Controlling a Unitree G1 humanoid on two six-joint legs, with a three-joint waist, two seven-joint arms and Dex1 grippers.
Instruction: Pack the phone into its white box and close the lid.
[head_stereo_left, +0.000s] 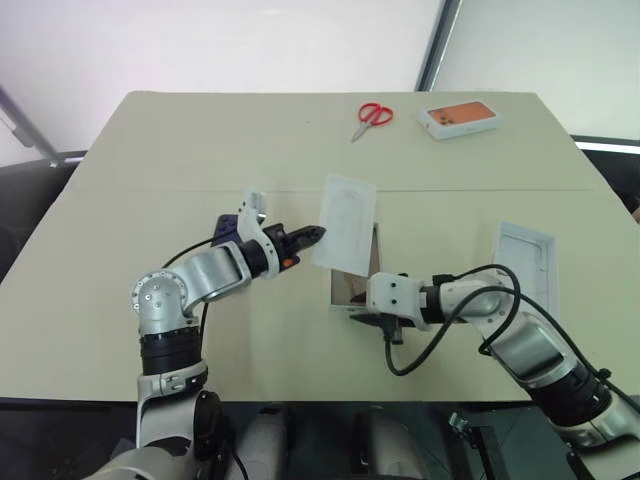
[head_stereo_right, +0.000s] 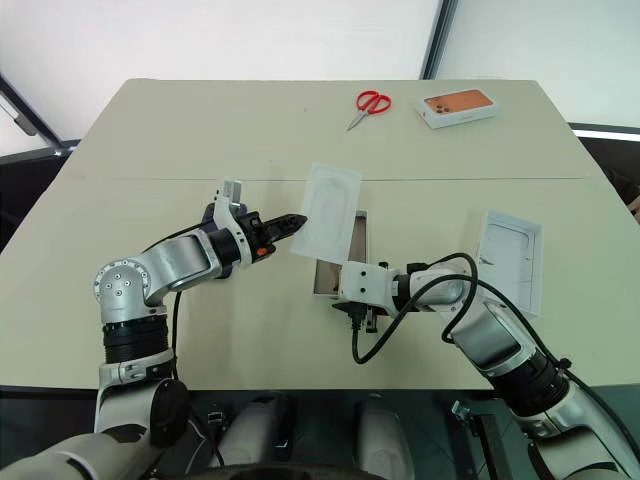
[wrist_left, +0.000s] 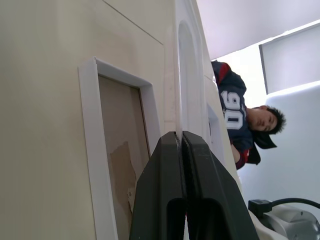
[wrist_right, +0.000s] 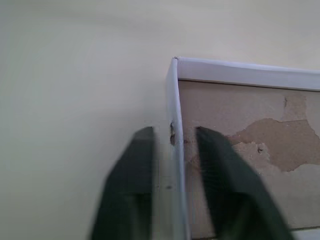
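My left gripper (head_stereo_left: 316, 235) is pressed shut on one edge of the thin white moulded insert (head_stereo_left: 346, 223), holding it tilted in the air above the far end of the white box (head_stereo_left: 340, 285). My right gripper (wrist_right: 172, 150) is spread, its fingers (wrist_right: 131, 165) straddling the near wall of the white box, one finger outside and one over the brownish inner floor; the wall is not yet clamped.

Status: the box stands open on the table (head_stereo_left: 150, 200) and its floor is bare. A dark object just behind my left wrist may be the phone (head_stereo_left: 226, 228); I cannot confirm this. The lid (head_stereo_left: 523, 258) lies hollow side up on the table, well to the right of the box.

Remaining steps, in my judgement: set the insert aside or seat it, place the phone in the box, fit the lid.

A white box with orange top (head_stereo_left: 459, 118) and red scissors (head_stereo_left: 372, 117) lie at the far edge, not involved.
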